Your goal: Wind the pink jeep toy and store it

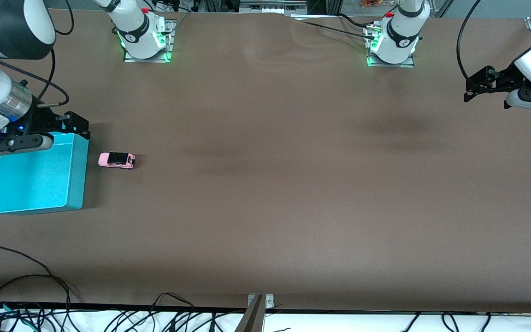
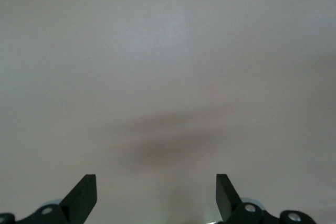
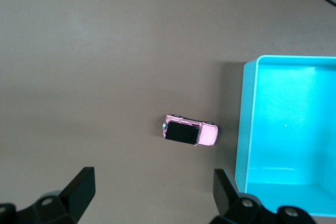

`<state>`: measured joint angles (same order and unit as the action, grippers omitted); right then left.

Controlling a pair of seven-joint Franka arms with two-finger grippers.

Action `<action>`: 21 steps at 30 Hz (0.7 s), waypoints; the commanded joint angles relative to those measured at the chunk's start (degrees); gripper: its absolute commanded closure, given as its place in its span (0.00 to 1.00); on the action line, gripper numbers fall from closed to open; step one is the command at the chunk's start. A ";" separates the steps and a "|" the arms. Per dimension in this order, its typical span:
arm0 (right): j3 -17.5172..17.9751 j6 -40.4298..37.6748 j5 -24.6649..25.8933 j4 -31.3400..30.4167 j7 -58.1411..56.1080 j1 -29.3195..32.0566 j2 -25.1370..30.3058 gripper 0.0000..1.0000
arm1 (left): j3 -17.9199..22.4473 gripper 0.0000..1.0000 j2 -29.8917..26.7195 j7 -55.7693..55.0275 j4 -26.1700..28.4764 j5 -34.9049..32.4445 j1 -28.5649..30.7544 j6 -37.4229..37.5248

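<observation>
The right gripper [image 1: 77,125] hangs in the air over the corner of the turquoise bin [image 1: 35,177] that lies farthest from the front camera, at the right arm's end of the table [image 1: 265,184]. Its two dark fingers are spread wide with nothing between them; in the right wrist view both fingertips [image 3: 79,190] show apart, with bare brown tabletop [image 3: 105,51] in the gap.

The pink jeep toy [image 1: 116,160] stands on its wheels on the table, just beside the bin's long wall on the side toward the left arm's end, apart from the wall and not touching it. Its black roof panel faces up. It sits about halfway between the table edge with the robot bases and the edge nearest the front camera, close to the right arm's end. In the right wrist view the jeep [image 3: 189,130] lies near the bin [image 3: 252,129], whose bare floor shows.

The left gripper [image 1: 477,85] waits in the air over the table near the left arm's end, toward the edge with the robot bases, well apart from the toy and the bin. Its fingers [image 2: 84,195] are also spread, holding nothing, over plain tabletop [image 2: 168,51]

Loose black cables [image 1: 39,313] trail along the table edge nearest the front camera
</observation>
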<state>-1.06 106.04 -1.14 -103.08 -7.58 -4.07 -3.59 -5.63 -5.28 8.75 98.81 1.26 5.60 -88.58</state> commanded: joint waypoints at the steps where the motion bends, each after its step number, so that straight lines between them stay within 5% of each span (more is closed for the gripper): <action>1: -0.09 3.20 -0.53 -4.50 -9.55 0.03 0.78 0.00 | -0.17 0.00 0.89 -2.16 -0.81 1.20 0.20 2.27; 12: -0.17 14.36 -0.44 -12.14 -16.05 0.29 -1.50 0.00 | 0.01 0.00 3.17 -5.23 -4.41 0.59 -0.94 4.65; 21: -1.58 25.53 -1.06 -15.31 -37.32 1.35 -7.74 0.00 | 5.54 0.00 3.88 -5.32 -5.38 0.41 -6.66 4.82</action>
<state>-1.62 126.92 -1.14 -117.06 -34.81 -3.85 -8.22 -2.65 -2.90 4.51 95.95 1.26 1.77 -85.42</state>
